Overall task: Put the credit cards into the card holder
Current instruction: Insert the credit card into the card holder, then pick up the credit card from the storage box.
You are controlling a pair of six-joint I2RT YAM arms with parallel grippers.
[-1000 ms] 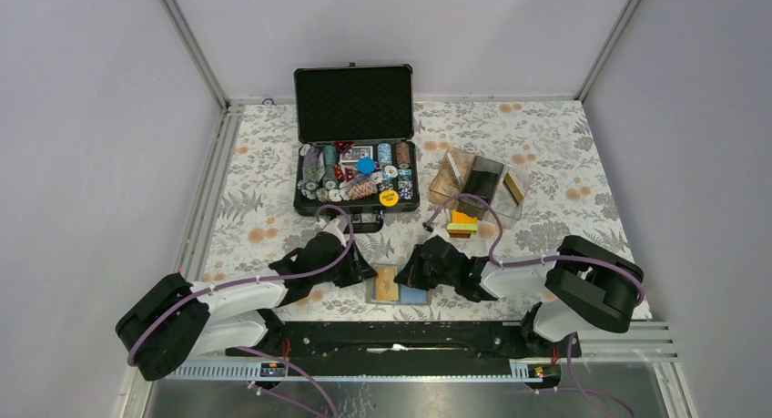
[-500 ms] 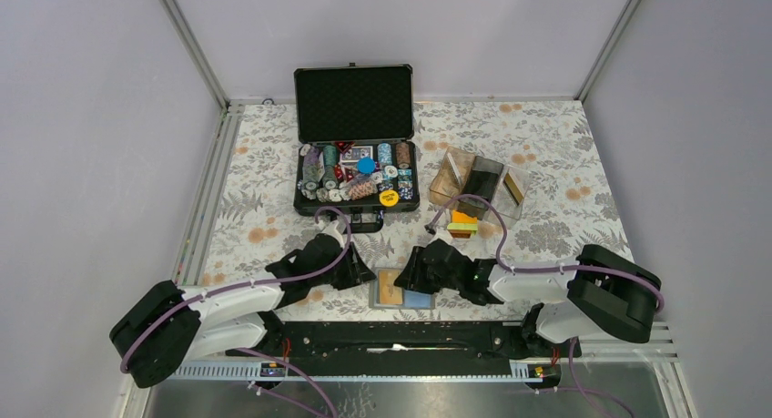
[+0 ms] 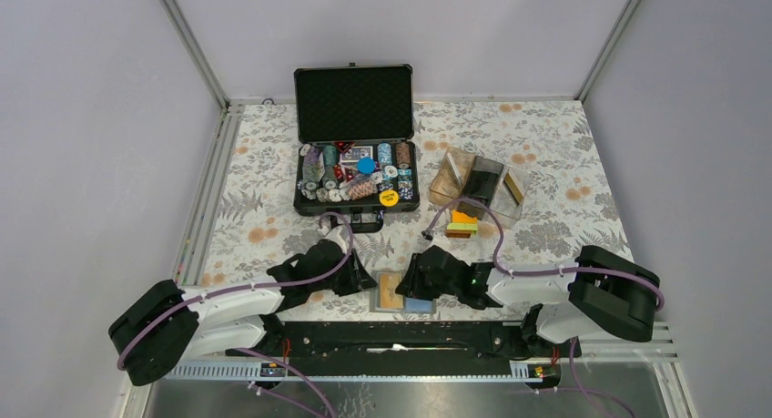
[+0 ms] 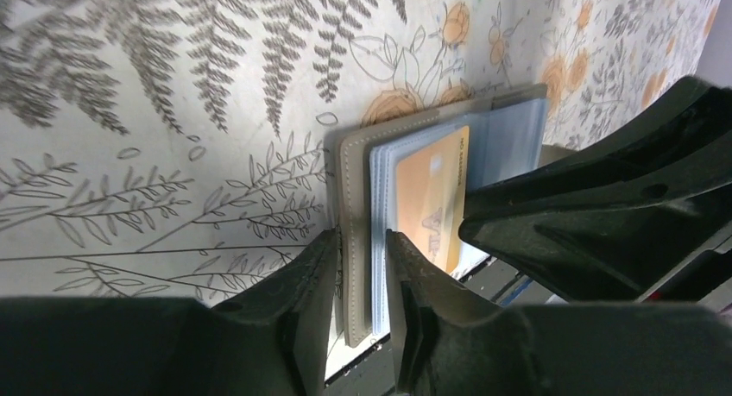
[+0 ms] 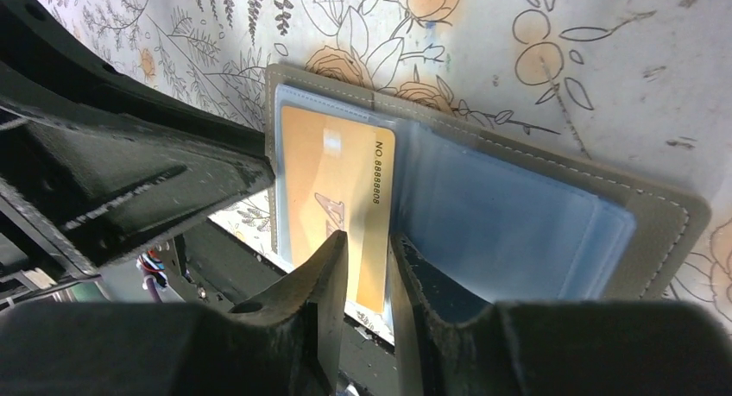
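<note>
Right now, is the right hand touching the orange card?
Touching. The right wrist view shows the right hand touching the orange card at its near edge, fingers apart.

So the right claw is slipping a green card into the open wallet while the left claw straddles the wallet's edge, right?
It is an orange card, not green; the right wrist view shows it. The right gripper does slip it into the open card holder while the left gripper straddles the holder's edge.

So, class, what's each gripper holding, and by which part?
Cannot tell: left gripper straddles the card holder at its grey edge, right gripper the orange card at its end; neither visibly clamped.
</note>
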